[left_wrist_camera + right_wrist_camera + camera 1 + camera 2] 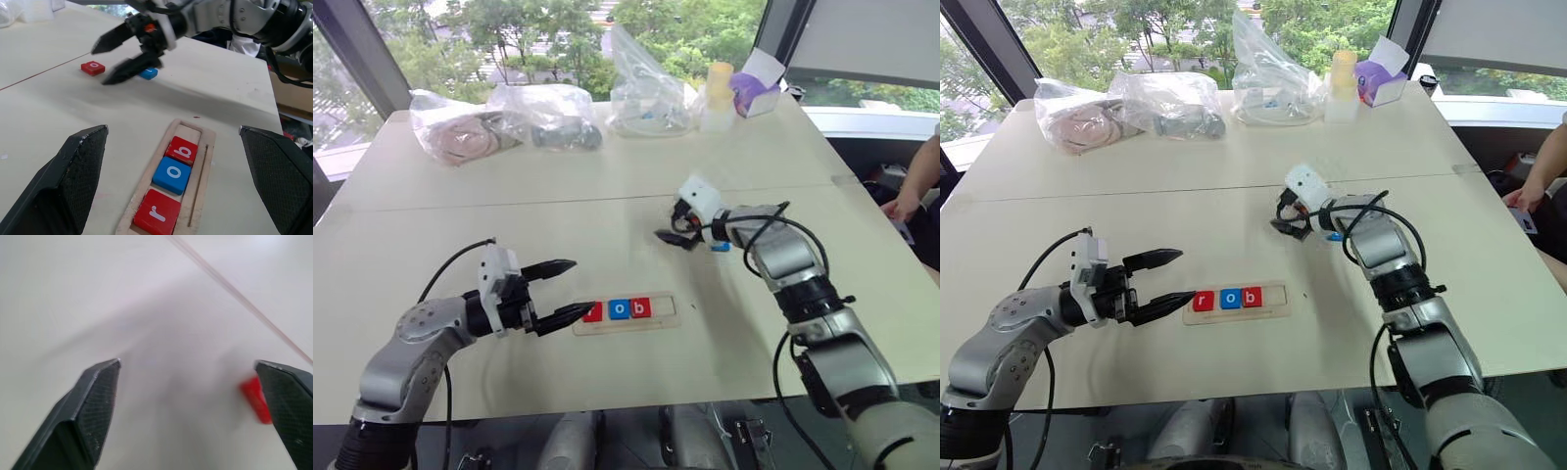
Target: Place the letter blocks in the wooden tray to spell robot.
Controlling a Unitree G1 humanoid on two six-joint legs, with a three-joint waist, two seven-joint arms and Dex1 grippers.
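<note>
The wooden tray (658, 318) lies on the table near its front edge. Three letter blocks sit in its left part: a red r (592, 312), a blue o (619, 309) and a red b (641, 307). My left gripper (582, 286) stands open just left of the tray, level with the table and holding nothing. Farther back, a loose red o block (93, 67) and a loose blue block (148, 73) lie on the table. My right gripper (666, 221) hovers open over them, tilted down, with the red block (257, 399) beside one finger (288, 401).
Clear plastic bags (646, 93) with items, a pale bottle (718, 93) and a purple box (754, 93) line the table's far edge. A person's hand (904, 208) rests at the right edge. A seam (509, 204) crosses the tabletop.
</note>
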